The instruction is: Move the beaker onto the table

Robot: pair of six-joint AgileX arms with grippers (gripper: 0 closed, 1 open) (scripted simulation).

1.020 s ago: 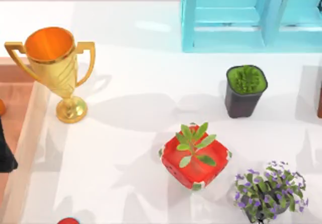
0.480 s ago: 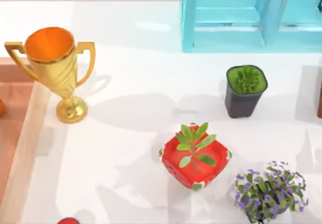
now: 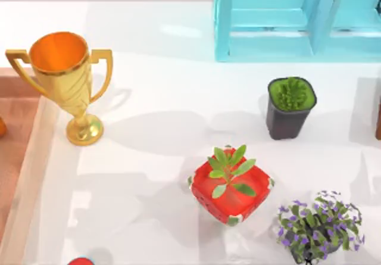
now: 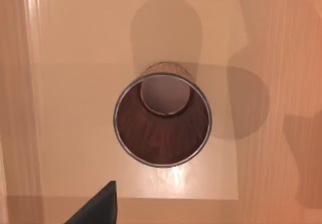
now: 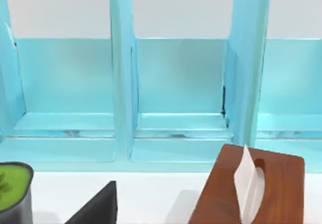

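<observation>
Of the left gripper point(image 4: 98, 206), a single dark finger tip shows at the lower edge of the left wrist view, so whether it is open or closed cannot be told. Above that tip, near the middle of the frame, the beaker point(image 4: 162, 121) stands upright on a pale tan wooden surface point(image 4: 65, 83), seen straight down its mouth: dark reddish-brown inner wall, pale bottom. The finger is apart from its rim.

The right gripper point(image 5: 98, 206) likewise shows one dark tip at the lower edge of the right wrist view, state not readable. Beyond it stand a light blue rack point(image 5: 176, 93) across the frame, a brown wooden box point(image 5: 249, 191) with a white sheet at lower right, and a dark grey plant pot point(image 5: 15, 191) at lower left.

In the top view the white table point(image 3: 155, 175) carries a gold trophy point(image 3: 62, 80) at upper left, a red pot point(image 3: 231, 184) below centre, and what seems a purple-flowered plant point(image 3: 321, 226) at lower right.
</observation>
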